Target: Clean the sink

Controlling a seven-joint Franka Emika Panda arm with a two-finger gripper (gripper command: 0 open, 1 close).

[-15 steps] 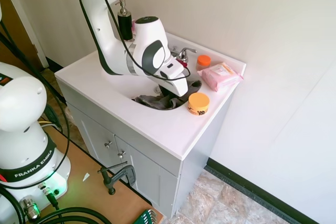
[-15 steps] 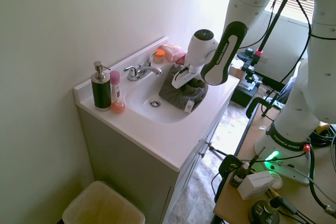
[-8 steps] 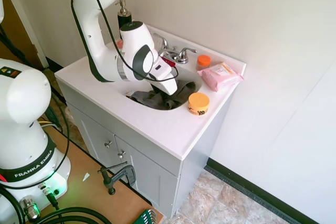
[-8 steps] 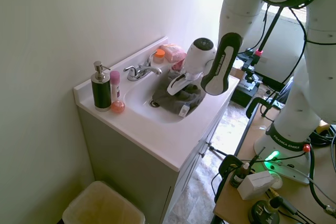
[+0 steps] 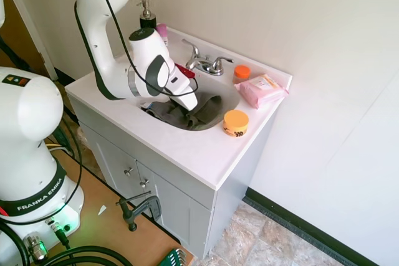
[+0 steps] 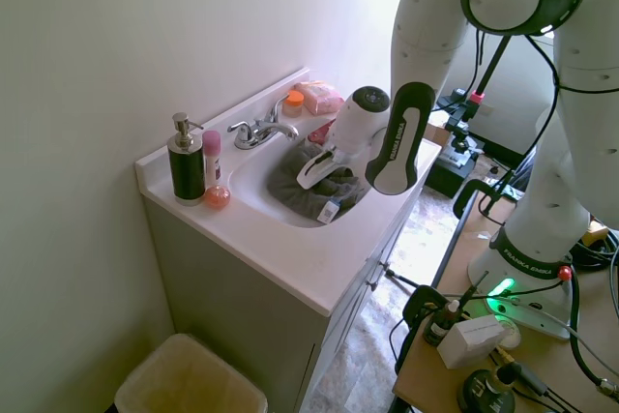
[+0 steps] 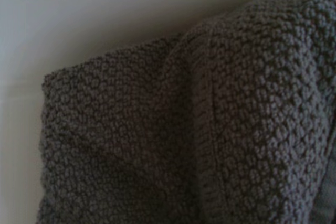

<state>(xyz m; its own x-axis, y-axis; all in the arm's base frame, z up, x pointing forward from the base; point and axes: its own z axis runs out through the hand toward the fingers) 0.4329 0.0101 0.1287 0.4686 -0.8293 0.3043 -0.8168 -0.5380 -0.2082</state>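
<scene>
hand (image 5: 187, 105): fingers hidden, pressed into grey cloth (image 6: 308, 186) | sink (image 5: 225, 91): drain covered by cloth | orange jar (image 5: 235, 123): label print too small

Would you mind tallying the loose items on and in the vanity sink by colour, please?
Orange: 3, jar, small orange-lidded container and round item by the pink bottle
Pink: 2, wipes pack and pink bottle
Grey: 1, towel
Dark: 1, soap dispenser
Total: 7
</scene>
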